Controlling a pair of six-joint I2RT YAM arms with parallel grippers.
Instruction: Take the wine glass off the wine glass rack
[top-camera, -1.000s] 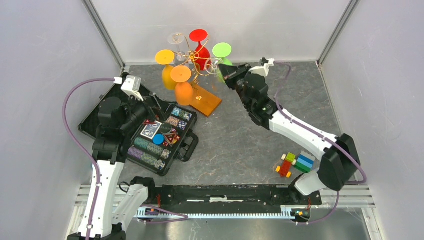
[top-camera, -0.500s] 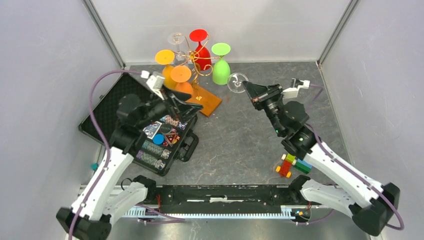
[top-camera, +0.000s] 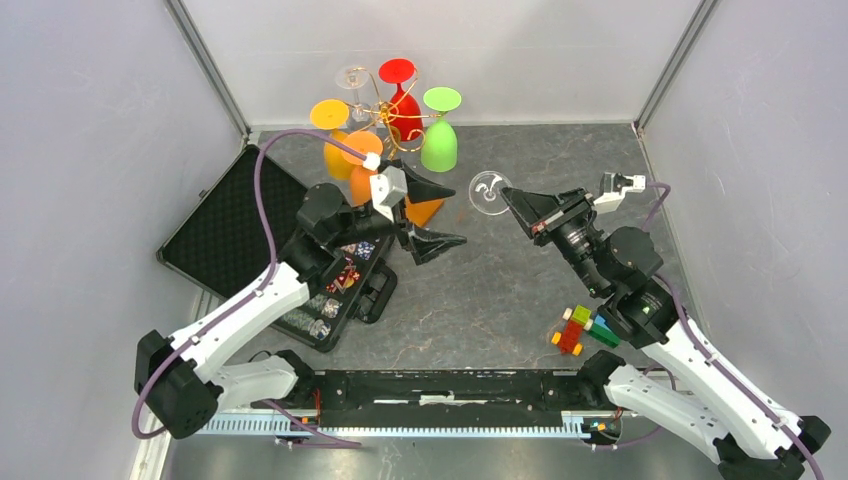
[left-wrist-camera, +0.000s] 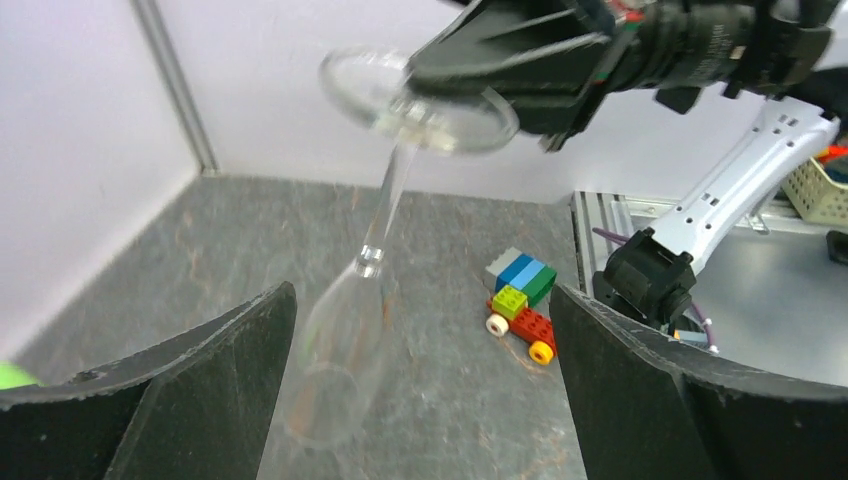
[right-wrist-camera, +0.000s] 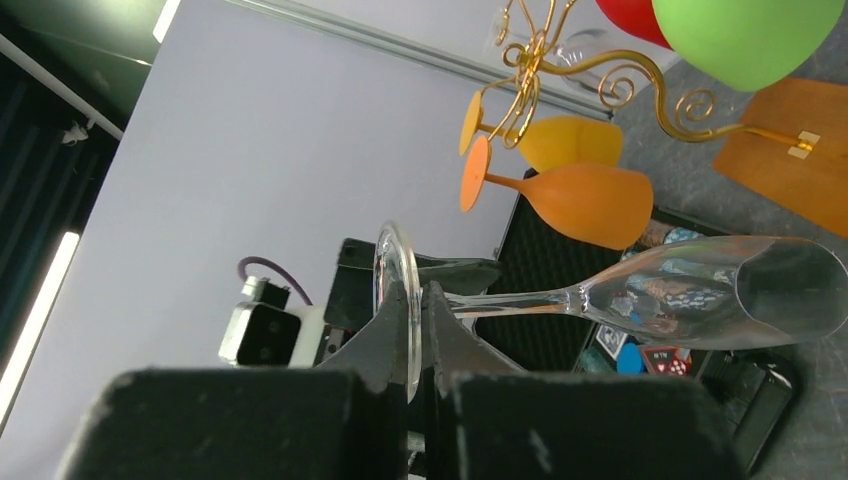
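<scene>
The gold wire wine glass rack (top-camera: 385, 118) stands at the back on its orange-brown base (top-camera: 428, 210), with yellow, orange, red, green and one clear glass hanging on it. It also shows in the right wrist view (right-wrist-camera: 560, 62). My right gripper (top-camera: 507, 194) is shut on the foot of a clear wine glass (top-camera: 487, 190), held off the rack above the table. The pinch shows in the right wrist view (right-wrist-camera: 412, 310), the bowl (right-wrist-camera: 720, 292) pointing away. My left gripper (top-camera: 458, 217) is open, and the glass bowl (left-wrist-camera: 335, 370) hangs just beyond its fingertips.
An open black case of poker chips (top-camera: 215, 225) lies at the left under my left arm. A small pile of toy bricks (top-camera: 585, 328) sits on the table at the right, also visible in the left wrist view (left-wrist-camera: 520, 300). Grey walls close in three sides.
My right gripper has carried the clear glass away from the rack toward the table's middle. My left arm has swung right from over the case, its open fingers now pointing toward the glass, short of it.
</scene>
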